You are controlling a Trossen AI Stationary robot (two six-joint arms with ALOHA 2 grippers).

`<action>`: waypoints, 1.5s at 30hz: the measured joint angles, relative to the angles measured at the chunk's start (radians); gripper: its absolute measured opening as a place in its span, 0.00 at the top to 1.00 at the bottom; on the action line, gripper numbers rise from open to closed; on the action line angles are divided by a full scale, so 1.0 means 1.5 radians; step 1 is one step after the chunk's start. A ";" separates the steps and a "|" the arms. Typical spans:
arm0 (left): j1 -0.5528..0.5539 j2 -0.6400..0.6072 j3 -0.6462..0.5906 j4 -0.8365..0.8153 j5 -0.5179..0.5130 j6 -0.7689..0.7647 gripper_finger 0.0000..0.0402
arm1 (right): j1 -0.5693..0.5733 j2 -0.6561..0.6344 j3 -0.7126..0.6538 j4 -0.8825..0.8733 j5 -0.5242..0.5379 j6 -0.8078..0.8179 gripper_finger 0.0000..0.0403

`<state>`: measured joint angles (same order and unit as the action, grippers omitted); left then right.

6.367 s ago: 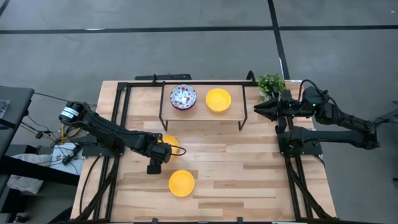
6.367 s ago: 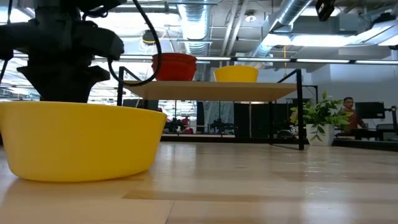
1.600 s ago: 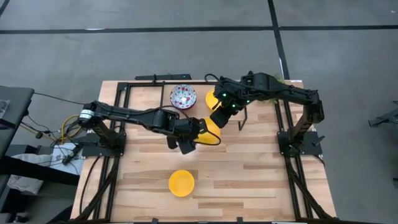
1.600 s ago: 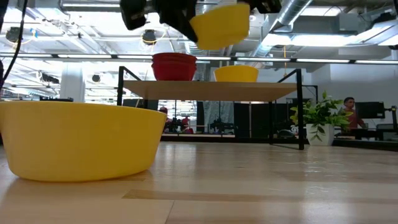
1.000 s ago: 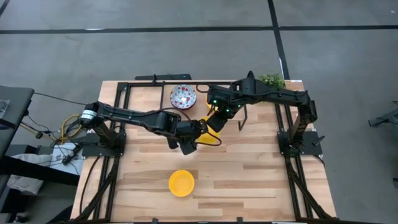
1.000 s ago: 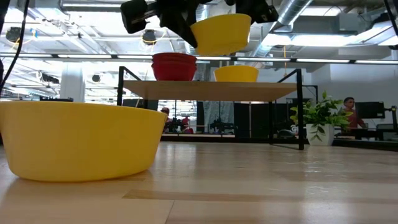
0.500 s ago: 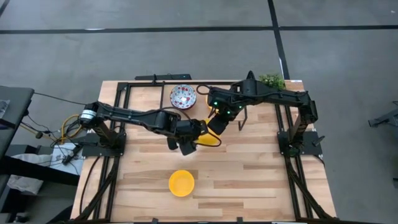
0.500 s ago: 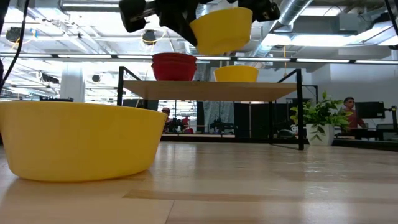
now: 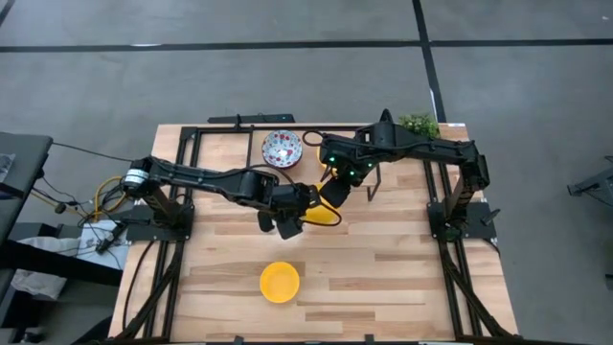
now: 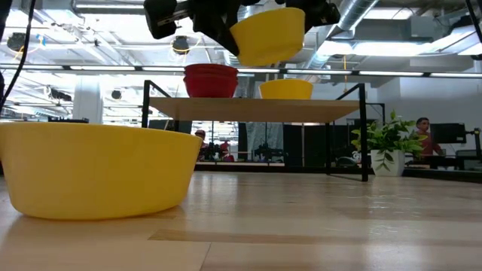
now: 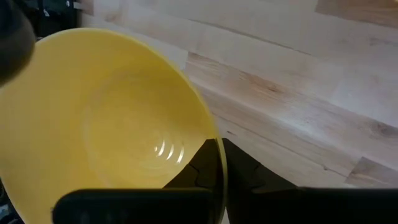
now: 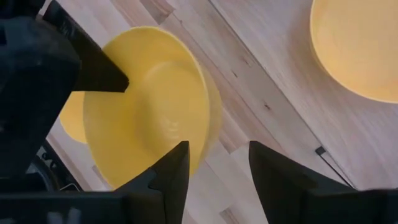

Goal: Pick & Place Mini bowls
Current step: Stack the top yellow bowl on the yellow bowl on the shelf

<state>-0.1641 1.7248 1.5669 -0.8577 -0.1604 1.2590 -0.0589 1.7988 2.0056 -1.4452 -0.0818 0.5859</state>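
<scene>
Left gripper (image 9: 305,204) was clamped on the raised bowl (image 10: 267,34); right gripper (image 12: 214,165), jaws apart astride its rim, should close firmly first.

No text, label, brand or number seems readable in any view.

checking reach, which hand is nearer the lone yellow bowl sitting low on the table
Left. The left hand hangs just above-right of that yellow bowl; the right hand is farther, nearer the shelf.
</scene>
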 joint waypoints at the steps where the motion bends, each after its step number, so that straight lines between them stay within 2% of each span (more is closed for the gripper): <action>1: 0.000 0.000 0.000 0.000 0.002 -0.001 0.98 | 0.000 0.000 0.000 0.000 0.000 0.000 0.61; 12: -0.006 0.001 0.000 -0.002 -0.004 -0.004 0.98 | 0.000 0.028 0.000 -0.005 -0.008 -0.012 0.63; 28: -0.020 0.001 0.001 -0.002 -0.015 -0.005 0.98 | 0.001 0.027 0.000 -0.003 -0.023 -0.026 0.86; 34: -0.025 0.002 0.001 -0.003 -0.037 0.031 0.98 | 0.000 0.027 0.000 -0.004 -0.037 -0.040 0.98; 45: -0.026 0.002 0.001 0.000 -0.038 0.030 0.98 | 0.004 0.027 0.000 -0.005 -0.028 -0.047 1.00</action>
<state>-0.2024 1.7275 1.5677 -0.8576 -0.2174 1.3037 -0.0531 1.8400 2.0052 -1.4533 -0.1237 0.5159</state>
